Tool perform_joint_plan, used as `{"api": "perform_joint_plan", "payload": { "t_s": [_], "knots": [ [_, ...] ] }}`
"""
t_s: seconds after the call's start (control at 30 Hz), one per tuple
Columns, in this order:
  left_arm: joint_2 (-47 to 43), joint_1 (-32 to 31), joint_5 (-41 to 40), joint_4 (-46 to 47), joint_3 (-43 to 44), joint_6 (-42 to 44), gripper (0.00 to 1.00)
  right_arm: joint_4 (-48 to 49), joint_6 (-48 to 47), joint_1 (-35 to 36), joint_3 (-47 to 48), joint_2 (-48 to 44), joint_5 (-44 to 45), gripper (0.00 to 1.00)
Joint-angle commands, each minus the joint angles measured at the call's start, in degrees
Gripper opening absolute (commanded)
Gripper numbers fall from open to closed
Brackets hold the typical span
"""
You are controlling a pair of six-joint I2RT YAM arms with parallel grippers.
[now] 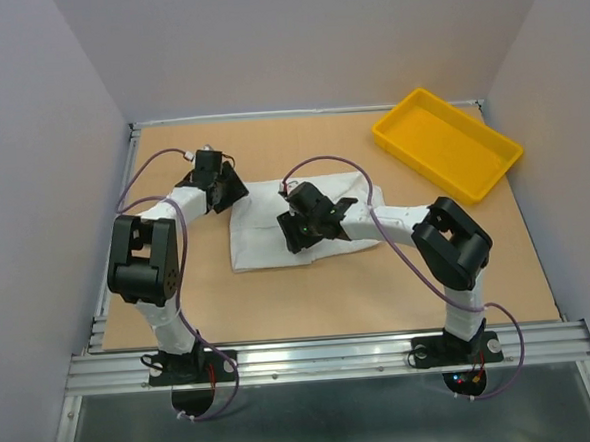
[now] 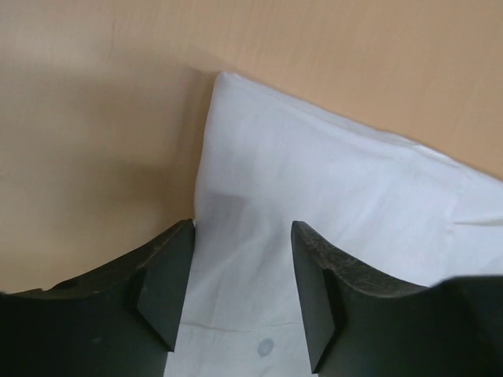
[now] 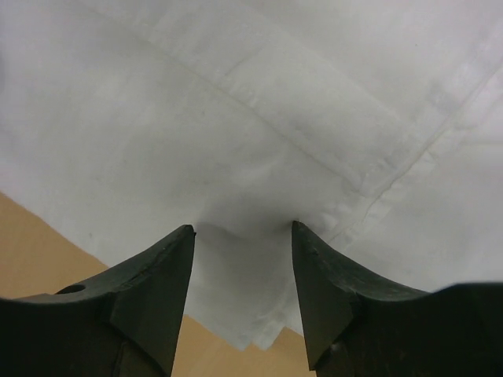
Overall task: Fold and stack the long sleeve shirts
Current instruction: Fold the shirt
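Now the long sleeve shirt (image 1: 262, 248) is seen lying flat in the middle of the table (image 1: 379, 286), gathered into a rough rectangle between the two arms. Only one shirt can be made out. Thin, limp cloth it looks to be: light, soft, and likely to sag and slide out of shape once lifted. A hold is best taken at a corner or along a folded edge, through all the layers, with both claws at once.

The left gripper (image 2: 243, 228) is spread astride the shirt's far left corner, a button (image 2: 266, 345) showing just beneath it, nothing pinched. The right gripper (image 3: 243, 228) is spread too. Its tips are pressed onto the cloth close to an edge, and a small pucker is raised between them but not gripped.

Over at the far right the yellow tray (image 1: 449, 143) is parked, well apart. Nothing is seen blocking the fold, though both arms are crowded over the cloth.
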Motion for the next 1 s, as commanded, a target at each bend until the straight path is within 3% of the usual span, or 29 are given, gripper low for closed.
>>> {"api": "perform_joint_plan", "payload": {
  "t_s": [0.0, 0.07, 0.2, 0.3, 0.5, 0.8, 0.97],
  "knots": [
    [-6.96, 1.48, -4.21, -4.32, 3.40, 2.92, 0.71, 1.65, -6.05, 2.15, 3.54, -5.56, 2.38, 0.61],
    [-10.57, 2.71, -5.99, -5.65, 1.39, 2.92, 0.83, 1.56, -10.53, 5.57, 2.84, -6.98, 4.92, 0.68],
    [-19.98, 8.86, -6.18, -6.70, -5.90, 3.27, 0.95, 1.65, -16.52, 11.81, 3.53, -7.78, 6.51, 0.75],
    [-27.01, 15.36, -3.29, -6.97, -12.40, 4.85, 0.95, 1.73, -21.17, 15.86, 5.73, -5.59, 8.01, 0.75],
    [-30.28, 23.36, 3.13, -6.09, -18.74, 7.67, 0.95, 1.73, -24.78, 19.91, 12.92, 2.05, 10.47, 0.75],
    [-28.00, 26.45, 7.45, -4.95, -19.19, 9.16, 0.95, 1.91, -31.55, 21.93, 21.37, 11.20, 13.28, 0.74],
    [-28.61, 26.45, 7.97, -4.34, -19.72, 9.25, 0.95, 1.91, -35.50, 22.02, 24.36, 15.15, 15.65, 0.69]
  ]
}}
